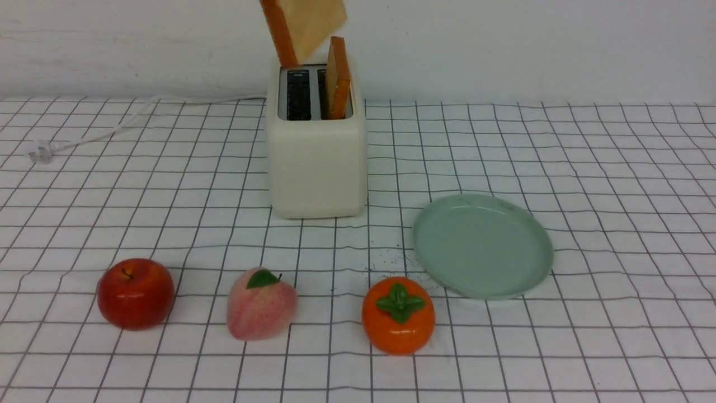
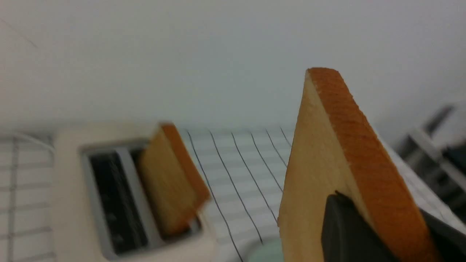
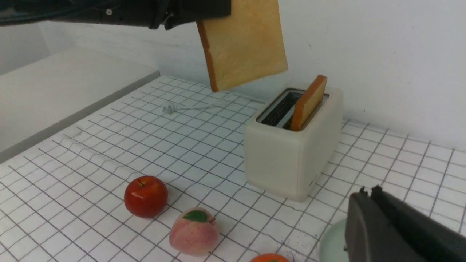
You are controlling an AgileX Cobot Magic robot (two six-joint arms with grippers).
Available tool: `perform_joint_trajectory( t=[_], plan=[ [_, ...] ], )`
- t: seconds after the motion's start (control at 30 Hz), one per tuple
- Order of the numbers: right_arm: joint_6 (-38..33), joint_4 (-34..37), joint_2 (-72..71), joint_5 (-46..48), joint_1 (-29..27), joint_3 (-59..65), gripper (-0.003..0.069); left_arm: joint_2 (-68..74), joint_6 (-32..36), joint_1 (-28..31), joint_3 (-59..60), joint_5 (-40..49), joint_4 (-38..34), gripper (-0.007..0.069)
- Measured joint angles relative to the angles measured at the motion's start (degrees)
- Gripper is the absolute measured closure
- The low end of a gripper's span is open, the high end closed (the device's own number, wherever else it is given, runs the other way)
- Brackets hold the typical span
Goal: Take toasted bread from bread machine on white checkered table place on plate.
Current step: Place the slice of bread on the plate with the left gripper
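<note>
My left gripper [image 2: 389, 227] is shut on one slice of toasted bread [image 2: 327, 163] and holds it in the air above the bread machine [image 1: 316, 162]. That slice shows tilted at the top of the front view [image 1: 305, 25] and in the right wrist view [image 3: 244, 43]. The second slice [image 1: 338, 78] stands in the right slot; the left slot is empty. The mint-green plate [image 1: 484, 246] lies empty on the white checkered table [image 1: 615, 168], right of and nearer than the toaster. My right gripper [image 3: 367, 191] is shut and empty, high in the air.
A red apple [image 1: 136, 293], a pink peach [image 1: 260, 304] and an orange persimmon [image 1: 398, 315] sit in a row near the front. The toaster's white cord ends in a plug [image 1: 42, 152] at the far left. A white wall stands right behind the toaster.
</note>
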Motion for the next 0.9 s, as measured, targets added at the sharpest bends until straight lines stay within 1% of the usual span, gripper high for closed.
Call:
perform_joint_trajectory(
  t=[0.03, 0.07, 0.13, 0.17, 0.2, 0.27, 0.37, 0.5, 0.7, 0.9],
  plan=[
    [1.8, -1.8, -0.3, 0.4, 0.0, 0.0, 0.0659, 1.0, 2.8, -2.4, 0.1, 1.8, -1.5, 0.0522],
    [2.7, -2.8, -0.5, 0.7, 0.0, 0.0, 0.0659, 1.9, 4.2, -4.2, 0.1, 2.4, -2.1, 0.0522],
    [6.2, -6.0, -1.0, 2.2, 0.0, -0.5, 0.0659, 4.0, 8.3, -8.0, 0.1, 2.5, -4.7, 0.0522],
    [8.7, -8.7, -1.3, 4.0, 0.0, -1.1, 0.0659, 5.6, 10.0, -10.2, 0.1, 2.1, -6.2, 0.0522],
    [9.2, -9.1, -1.4, 4.0, 0.0, -1.1, 0.0659, 5.9, 10.6, -10.5, 0.1, 2.1, -6.8, 0.0522],
    [14.5, -14.2, -1.9, 8.8, 0.0, -2.2, 0.0659, 9.4, 13.0, -13.1, -0.1, 1.5, -10.3, 0.0522],
    [19.3, -19.8, -2.2, 15.0, 0.0, -2.8, 0.0659, 14.6, 14.1, -13.9, -1.9, 1.4, -14.2, 0.0522],
    [21.6, -23.8, -2.6, 19.6, 0.0, -2.8, 0.0659, 21.3, 14.4, -13.8, -6.5, 0.7, -17.2, 0.0522],
    [22.0, -24.1, -3.1, 20.7, 0.0, -3.0, 0.0659, 30.2, 14.5, -13.8, -13.5, 4.3, -20.2, 0.0522],
    [22.1, -24.2, -3.1, 20.9, 0.0, -3.2, 0.0655, 35.1, 14.5, -13.8, -14.8, 3.2, -22.3, 0.0522]
  ],
)
